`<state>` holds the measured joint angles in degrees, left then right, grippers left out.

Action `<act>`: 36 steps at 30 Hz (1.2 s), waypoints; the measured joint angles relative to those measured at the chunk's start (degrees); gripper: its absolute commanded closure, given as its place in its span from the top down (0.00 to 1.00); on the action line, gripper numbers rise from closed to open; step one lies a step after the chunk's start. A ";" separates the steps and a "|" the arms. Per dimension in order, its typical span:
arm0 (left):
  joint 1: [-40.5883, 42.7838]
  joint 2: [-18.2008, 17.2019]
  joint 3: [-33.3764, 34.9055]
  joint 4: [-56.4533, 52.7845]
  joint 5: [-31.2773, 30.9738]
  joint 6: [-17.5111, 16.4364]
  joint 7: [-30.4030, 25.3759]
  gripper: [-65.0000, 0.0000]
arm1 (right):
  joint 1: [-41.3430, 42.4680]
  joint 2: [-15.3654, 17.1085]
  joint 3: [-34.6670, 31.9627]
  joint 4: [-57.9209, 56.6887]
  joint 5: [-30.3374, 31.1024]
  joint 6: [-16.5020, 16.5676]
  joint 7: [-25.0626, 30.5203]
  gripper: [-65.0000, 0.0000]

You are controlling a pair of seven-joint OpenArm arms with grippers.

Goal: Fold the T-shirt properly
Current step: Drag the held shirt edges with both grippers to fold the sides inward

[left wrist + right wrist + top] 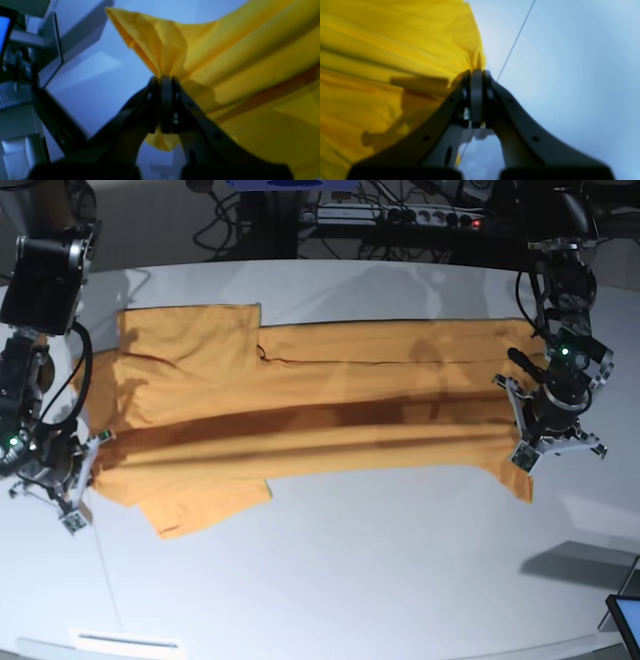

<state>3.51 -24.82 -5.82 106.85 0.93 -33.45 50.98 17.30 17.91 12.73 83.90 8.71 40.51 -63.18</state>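
- The bench (330, 580) is seen to carry the T-shirt (330, 410), which is stretched lengthwise across the middle, between the left and right edges, with one lengthwise fold already laid in. A crooked fold could result if the two ends are carried over at different speeds or heights, since the long span sags between them.
- The T-shirt (250, 62) is judged soft and heavy enough that its slack middle could drag on the bench and bunch, so that the shadowed crease along the middle would be skewed.
- The left hand (552, 415), near the bench's right edge, is clamped shut on a bunched end of the cloth (165, 82); only a small pinch is held, and it could be pulled free if the cloth is tensioned too hard.
- The right hand (62, 470), near the left edge, is likewise closed on a thin edge of cloth (476, 72); a slip there would drop that end.
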 measured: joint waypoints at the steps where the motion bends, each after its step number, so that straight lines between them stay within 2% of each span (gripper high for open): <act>1: 0.57 -0.11 0.00 0.04 0.09 0.00 0.04 0.00 | -0.17 -0.02 0.00 0.52 0.09 0.00 0.00 0.00; 8: 3.15 -0.11 0.00 0.44 0.04 0.17 0.04 0.00 | -2.91 -0.04 0.02 5.03 0.26 -0.02 -2.03 0.00; 20: 7.54 -0.15 0.00 0.31 0.52 0.20 0.50 0.00 | -6.91 -2.99 0.26 5.11 -0.50 -0.07 -2.10 0.00; 36: 9.46 -1.25 0.00 1.27 0.48 0.20 0.52 0.00 | -8.63 -2.93 0.26 5.11 -0.39 -0.04 -2.29 0.00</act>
<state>12.97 -26.06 -5.82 108.12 1.41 -33.26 51.51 8.67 14.98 12.99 89.01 8.32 40.47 -65.47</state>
